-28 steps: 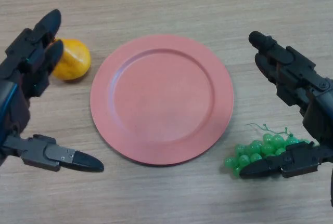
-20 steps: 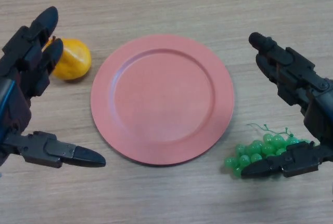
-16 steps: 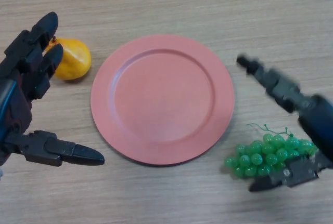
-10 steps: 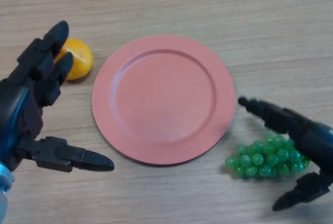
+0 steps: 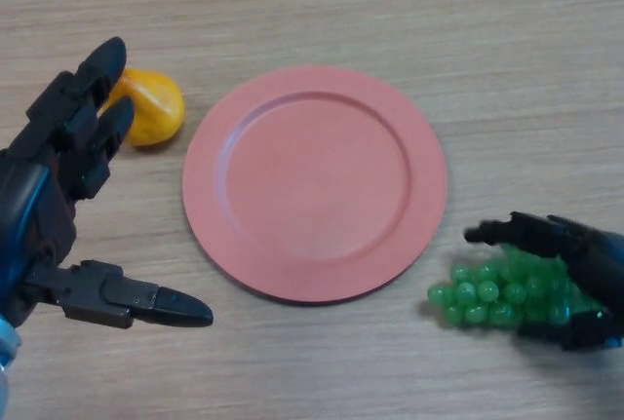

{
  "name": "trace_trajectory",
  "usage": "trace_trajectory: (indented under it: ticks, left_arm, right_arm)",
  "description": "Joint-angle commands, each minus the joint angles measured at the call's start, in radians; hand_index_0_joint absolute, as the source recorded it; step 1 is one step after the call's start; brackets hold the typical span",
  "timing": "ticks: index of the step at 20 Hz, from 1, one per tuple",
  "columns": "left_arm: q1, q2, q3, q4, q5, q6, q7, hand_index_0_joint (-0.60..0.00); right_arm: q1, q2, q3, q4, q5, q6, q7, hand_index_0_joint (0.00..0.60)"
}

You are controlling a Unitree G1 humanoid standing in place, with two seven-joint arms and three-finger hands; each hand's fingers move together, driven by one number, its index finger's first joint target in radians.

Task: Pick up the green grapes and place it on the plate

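Right hand (image 5: 575, 269): lying low at the near right, fingers curling over the top of the green grapes (image 5: 490, 290) with the thumb under the bunch's near side; the grip is closing round the fruit, which is resting on the tabletop (image 5: 322, 1) just beside the plate's near-right rim.

Risk: the bunch is loose and knobbly, so a partial hold on the right end is likely leaving the left berries dangling, letting them slip or snag the rim on transfer.

Left hand (image 5: 54, 206): hovering at the near left, fingers spread wide, holding nothing.

Plate (image 5: 314, 181): pink, sitting mid-table, nothing on it.

Lemon (image 5: 149, 108): lying farther back on the left, partly behind the left fingertips; a drifting left hand is risking a nudge.
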Motion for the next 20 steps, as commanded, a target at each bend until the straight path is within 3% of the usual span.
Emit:
trace_trajectory:
  ticks: [1, 5, 8, 9, 10, 11, 12, 15, 16, 17, 18, 20]
  left_arm:
    - [-0.013, 0.016, 0.017, -0.054, 0.028, -0.087, 0.002, 0.0]
    - [-0.015, 0.014, 0.009, -0.05, 0.04, -0.085, -0.01, 0.0]
    - [-0.015, 0.014, 0.009, -0.054, 0.033, -0.083, -0.009, 0.0]
    - [-0.017, 0.014, 0.012, -0.055, 0.029, -0.078, -0.009, 0.0]
    - [-0.021, 0.014, 0.012, -0.058, 0.021, -0.073, -0.003, 0.0]
    - [-0.019, 0.012, 0.01, -0.06, 0.017, -0.073, 0.0, 0.0]
    - [-0.015, 0.011, 0.008, -0.065, 0.011, -0.069, 0.002, 0.0]
    - [-0.012, 0.014, 0.025, -0.081, -0.016, -0.044, -0.005, 0.0]
    - [-0.01, 0.01, 0.029, -0.095, -0.026, -0.033, 0.001, 0.0]
    - [-0.008, 0.008, 0.028, -0.099, -0.029, -0.034, 0.003, 0.0]
    - [0.001, 0.003, 0.034, -0.106, -0.042, -0.045, 0.003, 0.0]
    - [0.018, -0.001, 0.053, -0.108, -0.062, -0.062, -0.009, 0.0]
  right_arm:
    - [-0.02, -0.042, -0.078, -0.059, 0.135, -0.033, -0.021, 0.6]
    - [-0.063, -0.041, -0.094, -0.125, 0.202, 0.02, -0.056, 0.6]
    - [-0.165, -0.052, -0.062, -0.198, 0.121, 0.018, -0.148, 0.6]
    - [-0.178, -0.043, -0.045, -0.229, 0.138, 0.039, -0.14, 0.6]
    - [-0.204, -0.022, 0.002, -0.305, 0.156, 0.087, -0.102, 0.6]
    - [-0.227, -0.009, 0.022, -0.318, 0.141, 0.075, -0.105, 0.6]
    - [-0.269, 0.033, 0.073, -0.362, 0.145, 0.103, -0.101, 0.6]
    - [-0.358, 0.108, 0.167, -0.351, 0.034, 0.097, -0.13, 0.6]
    - [-0.39, 0.163, 0.222, -0.361, 0.051, 0.165, -0.114, 0.6]
    - [-0.411, 0.18, 0.251, -0.356, 0.045, 0.189, -0.131, 0.6]
    - [-0.464, 0.2, 0.316, -0.336, 0.05, 0.248, -0.192, 0.6]
    - [-0.487, 0.209, 0.364, -0.296, -0.008, 0.316, -0.223, 0.6]
